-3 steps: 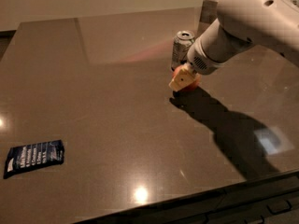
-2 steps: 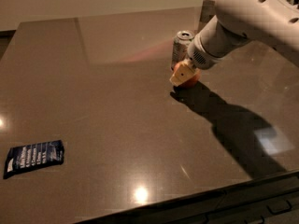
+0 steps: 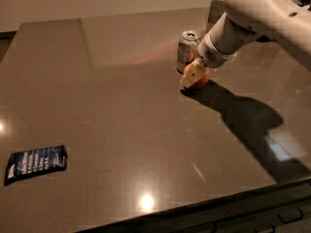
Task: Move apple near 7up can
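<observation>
The 7up can [image 3: 187, 48], silver with green markings, stands upright toward the back of the dark table [image 3: 121, 110], just right of centre. The red-orange apple [image 3: 204, 78] is right beside the can, at its front right, low at the table surface. My gripper [image 3: 196, 74] reaches down from the upper right on the white arm [image 3: 252, 18] and is opening at the apple. One tan finger [image 3: 190, 75] lies across the apple's front and the other is hidden behind it.
A flat dark blue packet [image 3: 35, 163] lies near the table's front left. The table's front edge [image 3: 194, 210] runs along the bottom. The arm's shadow [image 3: 248, 118] falls across the table's right side.
My gripper was shut and is now opening at the apple. The can has shifted slightly left and the packet has not moved.
</observation>
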Controlling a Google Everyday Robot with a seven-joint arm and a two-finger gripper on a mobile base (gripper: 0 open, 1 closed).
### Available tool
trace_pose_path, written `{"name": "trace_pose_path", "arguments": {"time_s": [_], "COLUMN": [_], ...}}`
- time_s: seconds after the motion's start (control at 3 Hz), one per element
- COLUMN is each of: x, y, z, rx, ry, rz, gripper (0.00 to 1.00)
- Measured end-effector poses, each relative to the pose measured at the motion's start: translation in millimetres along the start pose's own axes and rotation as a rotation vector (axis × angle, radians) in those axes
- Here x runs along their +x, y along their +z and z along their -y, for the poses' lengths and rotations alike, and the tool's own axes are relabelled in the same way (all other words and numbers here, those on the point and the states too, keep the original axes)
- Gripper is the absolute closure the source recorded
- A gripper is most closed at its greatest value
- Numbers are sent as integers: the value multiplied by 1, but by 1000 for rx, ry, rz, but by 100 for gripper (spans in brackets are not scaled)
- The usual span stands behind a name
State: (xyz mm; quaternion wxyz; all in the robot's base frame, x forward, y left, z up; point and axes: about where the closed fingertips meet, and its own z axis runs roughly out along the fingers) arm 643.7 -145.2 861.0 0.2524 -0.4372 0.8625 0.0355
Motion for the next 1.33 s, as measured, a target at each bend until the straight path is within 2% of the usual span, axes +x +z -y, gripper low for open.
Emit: {"name": "trace_pose_path", "arguments": {"time_s": [0.67,1.33], "x": [5,5], "y": [0,1], "z": [5,5], "rx": [-7,-9], "ry": [2,1], "rz": [-9,-9], "gripper": [4,0]}}
